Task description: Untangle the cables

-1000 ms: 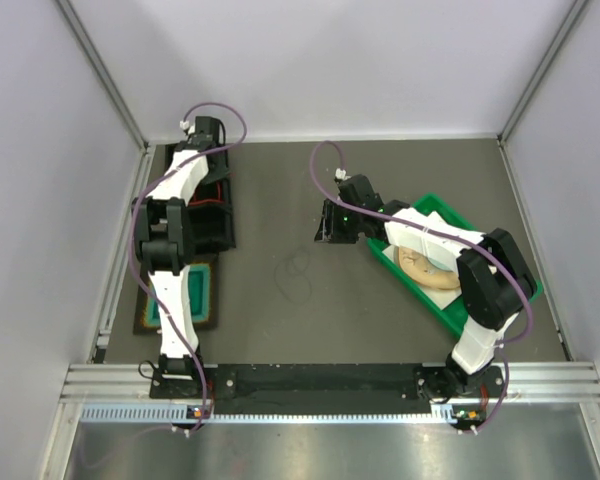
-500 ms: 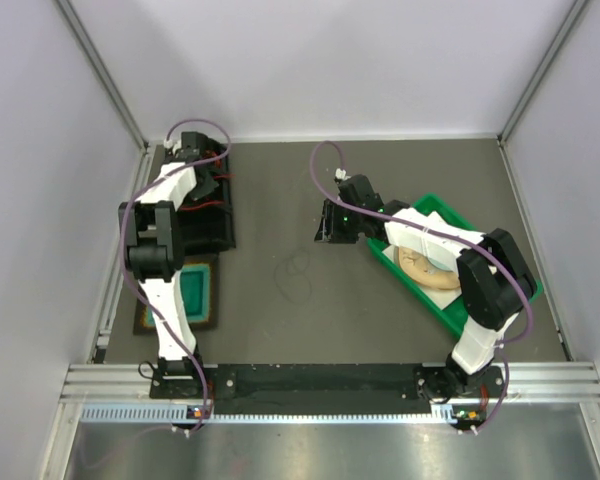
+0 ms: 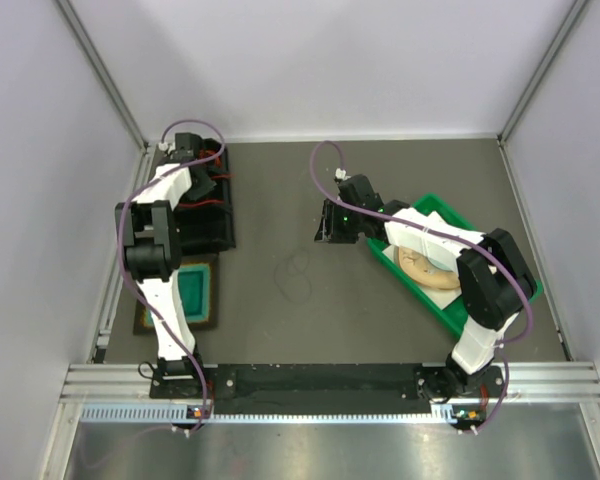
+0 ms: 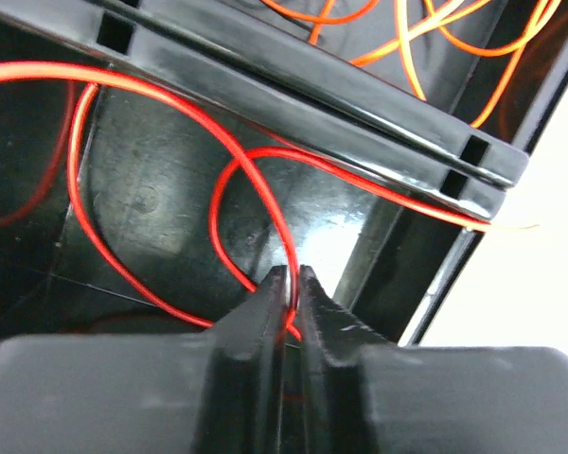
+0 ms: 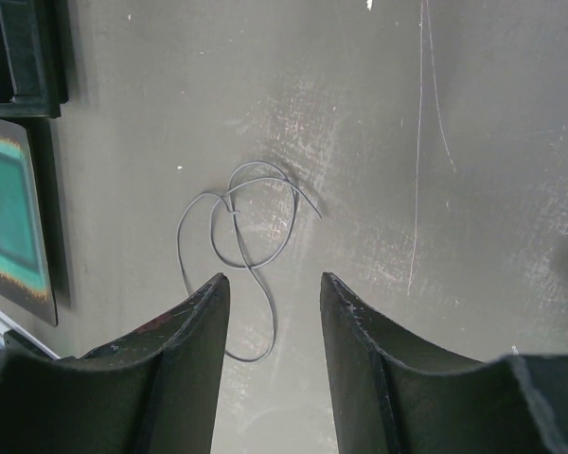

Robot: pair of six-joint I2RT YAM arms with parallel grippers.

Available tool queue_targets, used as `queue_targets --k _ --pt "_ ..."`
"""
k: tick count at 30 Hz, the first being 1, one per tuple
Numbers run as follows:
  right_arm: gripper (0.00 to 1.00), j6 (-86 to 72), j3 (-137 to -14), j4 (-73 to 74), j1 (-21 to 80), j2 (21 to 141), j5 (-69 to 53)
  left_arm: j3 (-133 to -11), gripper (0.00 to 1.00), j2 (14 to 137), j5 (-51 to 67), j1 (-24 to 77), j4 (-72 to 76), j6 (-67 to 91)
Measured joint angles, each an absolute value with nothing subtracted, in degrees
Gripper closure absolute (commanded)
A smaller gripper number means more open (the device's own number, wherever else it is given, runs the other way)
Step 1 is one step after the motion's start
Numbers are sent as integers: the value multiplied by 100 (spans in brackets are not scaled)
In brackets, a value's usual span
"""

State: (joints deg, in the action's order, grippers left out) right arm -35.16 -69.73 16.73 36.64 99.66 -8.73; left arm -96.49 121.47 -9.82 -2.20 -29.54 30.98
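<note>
My left gripper [image 4: 292,274] reaches into a black compartment tray [image 3: 212,228] at the far left, jaws shut on a red cable [image 4: 218,203] that loops across the tray floor and runs up between the fingertips. More orange cables [image 4: 409,43] lie in the neighbouring compartment beyond a divider wall [image 4: 312,95]. In the top view the left gripper [image 3: 202,180] is over the tray's far end. A thin dark cable [image 3: 296,272] lies in a loose knot on the table. My right gripper [image 5: 273,279] hangs open above that dark cable [image 5: 239,227], touching nothing; in the top view the right gripper [image 3: 327,232] is just beyond it.
A green tray [image 3: 436,202] with a tan object and white sheet sits under the right arm. A teal pad [image 3: 195,290] on a dark mat lies near the left arm's base, also at the left edge of the right wrist view [image 5: 5,218]. Walls enclose the table.
The left arm has moved a little lower over the black tray, and its jaws have closed on the red cable. The right arm and the dark cable have not moved.
</note>
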Motion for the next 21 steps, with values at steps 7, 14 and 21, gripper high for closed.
queue_targets --k 7,14,21 --pt "57 -3516 -6973 1671 3664 9966 -875 -9745 55 12068 -886 -211 -2958 2982" --pt "57 -3516 -6973 1673 3664 9966 -873 -9988 44 11622 -777 -169 -3048 2788" --pt "57 -3516 -6973 1673 3664 9966 -873 -10296 29 11065 -886 161 -3273 2128"
